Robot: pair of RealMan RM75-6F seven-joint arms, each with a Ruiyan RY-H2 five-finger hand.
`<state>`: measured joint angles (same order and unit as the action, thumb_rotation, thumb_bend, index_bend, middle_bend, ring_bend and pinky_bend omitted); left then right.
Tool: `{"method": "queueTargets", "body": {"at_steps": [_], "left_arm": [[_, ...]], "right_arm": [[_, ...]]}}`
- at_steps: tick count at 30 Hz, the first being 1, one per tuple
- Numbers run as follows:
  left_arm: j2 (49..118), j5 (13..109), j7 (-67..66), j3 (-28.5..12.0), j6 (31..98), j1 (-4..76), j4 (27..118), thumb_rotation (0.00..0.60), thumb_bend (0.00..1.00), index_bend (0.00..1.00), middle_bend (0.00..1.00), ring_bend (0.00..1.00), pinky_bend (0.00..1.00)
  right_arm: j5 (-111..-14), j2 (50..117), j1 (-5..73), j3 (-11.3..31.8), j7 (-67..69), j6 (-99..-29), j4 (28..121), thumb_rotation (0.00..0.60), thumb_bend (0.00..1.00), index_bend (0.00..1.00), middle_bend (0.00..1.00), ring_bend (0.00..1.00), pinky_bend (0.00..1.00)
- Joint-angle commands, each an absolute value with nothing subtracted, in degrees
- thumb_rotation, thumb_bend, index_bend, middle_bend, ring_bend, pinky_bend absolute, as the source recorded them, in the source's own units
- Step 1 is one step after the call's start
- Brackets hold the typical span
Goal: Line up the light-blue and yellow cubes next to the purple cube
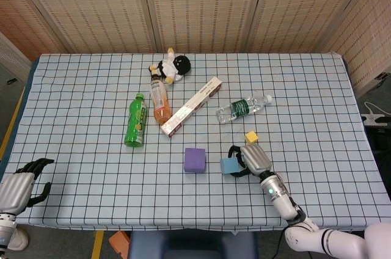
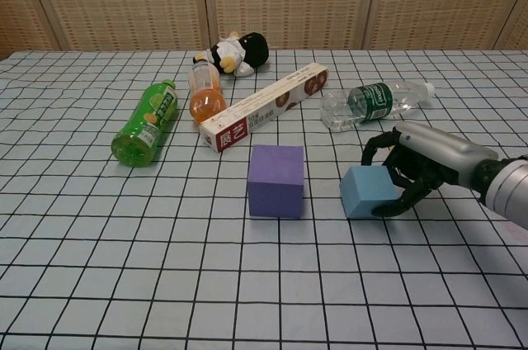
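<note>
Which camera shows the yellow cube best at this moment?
The head view. From above, the yellow cube sits in plain sight on the cloth, just beyond the right hand that holds the light-blue cube. In the chest view that hand and its forearm stand in front of it, so no yellow shows.

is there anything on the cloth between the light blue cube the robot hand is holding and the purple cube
Nothing visible. The right robot hand grips the light-blue cube, and only bare checked cloth lies between it and the purple cube. The boxed carton and water bottle lie farther back, outside that gap.
</note>
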<state>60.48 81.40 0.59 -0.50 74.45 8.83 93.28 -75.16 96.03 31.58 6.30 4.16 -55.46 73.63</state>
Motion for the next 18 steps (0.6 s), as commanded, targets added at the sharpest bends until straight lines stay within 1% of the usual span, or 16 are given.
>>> {"method": "queueTargets", "body": {"at_steps": [1, 18], "left_arm": [[60.41, 81.45, 0.71, -0.46, 74.4, 8.85, 93.33, 0.6, 0.5, 0.22, 0.18, 0.19, 0.34], [60.27, 81.83, 0.95, -0.21, 74.26, 8.98, 93.32, 0.6, 0.5, 0.22, 0.18, 0.19, 0.35]], "right_arm": [[-75.15, 97.23, 31.85, 6.8, 4.89, -55.58, 72.58, 0.6, 0.04, 0.55, 0.84, 0.91, 1.0], [-76.25, 100.52, 32.6, 7.25, 7.14, -55.54, 69.94, 0.6, 0.05, 0.55, 0.84, 0.91, 1.0]]}}
